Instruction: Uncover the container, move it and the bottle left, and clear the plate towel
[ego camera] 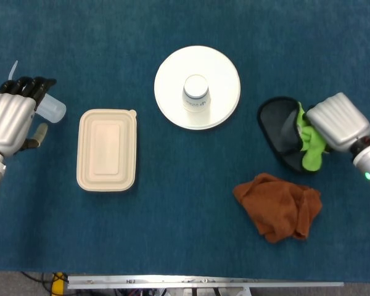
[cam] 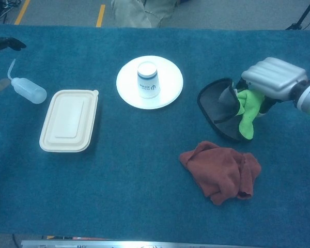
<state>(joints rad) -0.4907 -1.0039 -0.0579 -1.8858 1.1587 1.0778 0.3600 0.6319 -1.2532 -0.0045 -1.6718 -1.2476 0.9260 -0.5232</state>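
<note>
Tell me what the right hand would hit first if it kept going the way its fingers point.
The right hand points left and slightly up, and its fingers are already in the green side of the green and dark grey cloth. Past that, the white plate with the cup looks next, though height is unclear.

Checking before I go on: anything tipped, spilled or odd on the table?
The squeeze bottle lies on its side at the far left; no spill shows. The paper cup stands upside down on the white plate. The brown cloth lies crumpled.
</note>
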